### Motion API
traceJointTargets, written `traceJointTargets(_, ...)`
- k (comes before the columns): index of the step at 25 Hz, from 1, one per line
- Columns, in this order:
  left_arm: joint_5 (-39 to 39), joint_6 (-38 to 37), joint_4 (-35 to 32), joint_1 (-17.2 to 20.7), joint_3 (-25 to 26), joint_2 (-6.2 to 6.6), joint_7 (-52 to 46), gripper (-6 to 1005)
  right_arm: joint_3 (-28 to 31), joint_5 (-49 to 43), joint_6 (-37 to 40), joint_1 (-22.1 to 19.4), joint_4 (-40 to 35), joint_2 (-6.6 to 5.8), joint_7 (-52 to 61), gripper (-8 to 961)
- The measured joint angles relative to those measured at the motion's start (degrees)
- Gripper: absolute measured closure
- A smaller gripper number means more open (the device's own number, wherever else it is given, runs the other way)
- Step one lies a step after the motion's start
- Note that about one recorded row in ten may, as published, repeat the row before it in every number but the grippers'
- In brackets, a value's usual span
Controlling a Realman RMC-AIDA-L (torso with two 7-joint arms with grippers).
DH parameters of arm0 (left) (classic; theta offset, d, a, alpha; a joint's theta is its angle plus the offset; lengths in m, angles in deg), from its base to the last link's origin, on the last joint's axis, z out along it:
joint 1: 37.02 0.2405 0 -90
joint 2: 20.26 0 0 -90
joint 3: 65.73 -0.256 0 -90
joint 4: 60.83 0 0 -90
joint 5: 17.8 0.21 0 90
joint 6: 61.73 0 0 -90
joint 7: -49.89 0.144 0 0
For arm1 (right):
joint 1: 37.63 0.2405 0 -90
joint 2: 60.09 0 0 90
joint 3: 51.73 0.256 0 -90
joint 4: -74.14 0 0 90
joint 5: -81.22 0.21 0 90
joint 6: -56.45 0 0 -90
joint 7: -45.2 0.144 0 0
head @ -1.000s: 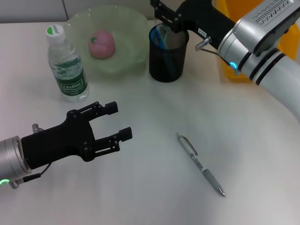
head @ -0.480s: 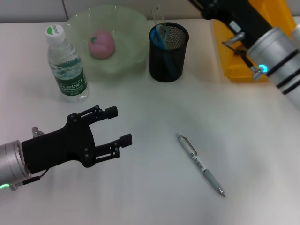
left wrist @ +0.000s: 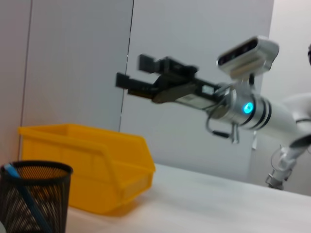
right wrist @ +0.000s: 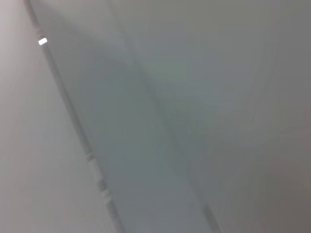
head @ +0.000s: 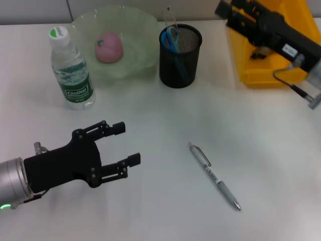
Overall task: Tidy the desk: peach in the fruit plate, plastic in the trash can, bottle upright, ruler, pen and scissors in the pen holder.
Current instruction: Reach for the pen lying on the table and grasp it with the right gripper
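1. White desk (head: 165,201) carries everything; clock directions below are on the head view.
2. Yellow plastic bin (head: 261,55) at 2 o'clock, far right edge of the desk; also seen in the left wrist view (left wrist: 87,165).
3. Right gripper (head: 228,9), black, at 1 o'clock, up in the air over the bin. In the left wrist view (left wrist: 127,73) its fingers stand spread, nothing between them.
4. Left gripper (head: 125,144), black, at 8 o'clock, low over bare desk, jaws released, holding nothing.
5. Pale green translucent fruit plate (head: 135,30) at 11 o'clock, pink peach (head: 109,48) lying inside it.
6. Black wire-mesh pen holder (head: 179,56) at 12 o'clock, just beside the plate. Blue-handled scissors (head: 170,39) and a clear ruler (head: 169,16) stand in it.
7. Clear plastic water bottle (head: 71,70) with a green label and white cap, upright at 10 o'clock, just beside the plate.
8. Silver-grey click pen (head: 215,175) lies flat on the desk at 5 o'clock, diagonal, well apart from both grippers.
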Motion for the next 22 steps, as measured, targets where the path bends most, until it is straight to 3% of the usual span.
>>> traceJointTargets(4, 0.0, 1.2, 0.0, 0.1, -2.0, 0.02, 0.1, 214, -7.5, -3.8, 4.6, -3.5, -8.4, -0.73, 7.8, 205)
traceJointTargets(11, 0.1, 1.4, -0.3, 0.3, -3.4, 0.03, 1.5, 214, -8.3, -26.1, 11.2, -3.5, -24.7, -1.28, 27.0, 206)
traceJointTargets(18, 0.1, 1.6, -0.3, 0.1, -3.6, 0.02, 2.4, 214, -9.2, -45.1, 19.1, 4.5, -36.3, -1.34, 46.9, 207)
traceJointTargets(22, 0.1, 2.0, -0.2, -0.1, -3.6, 0.03, 2.4, 214, -14.3, -53.0, 19.9, 9.6, -38.2, -1.27, 55.0, 207)
